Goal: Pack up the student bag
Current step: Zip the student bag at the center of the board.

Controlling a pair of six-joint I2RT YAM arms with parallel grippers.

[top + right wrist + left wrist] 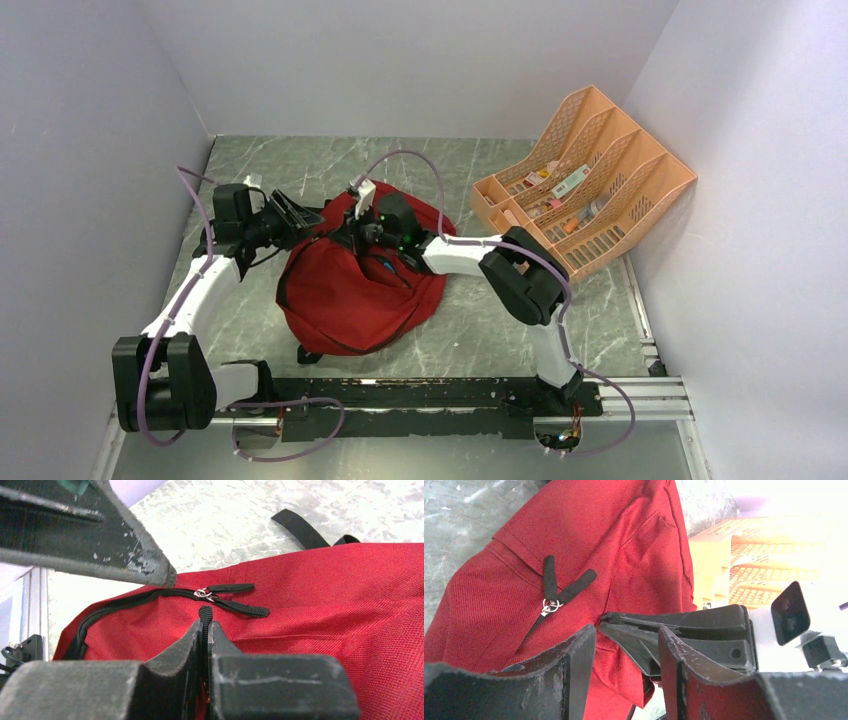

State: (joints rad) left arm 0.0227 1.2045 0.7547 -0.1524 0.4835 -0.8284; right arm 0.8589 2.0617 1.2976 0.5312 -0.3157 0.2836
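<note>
The dark-red student bag (355,290) lies slumped in the middle of the marble table. My right gripper (362,236) is at its upper edge, shut on a black zipper pull cord (205,614). Just beyond it sits a metal slider with two black pull tabs (202,594) on a zipper that looks closed. My left gripper (300,215) is at the bag's top left corner. In the left wrist view the left gripper (626,640) is open, with red fabric (614,680) and the right gripper's dark fingers (684,630) in the gap. The bag's inside is hidden.
A peach mesh desk organiser (585,190) with small items in its slots leans at the back right, close to the right wall. A black bag strap (300,527) lies on the table beyond the bag. White walls enclose three sides; a metal rail (640,395) runs along the near edge.
</note>
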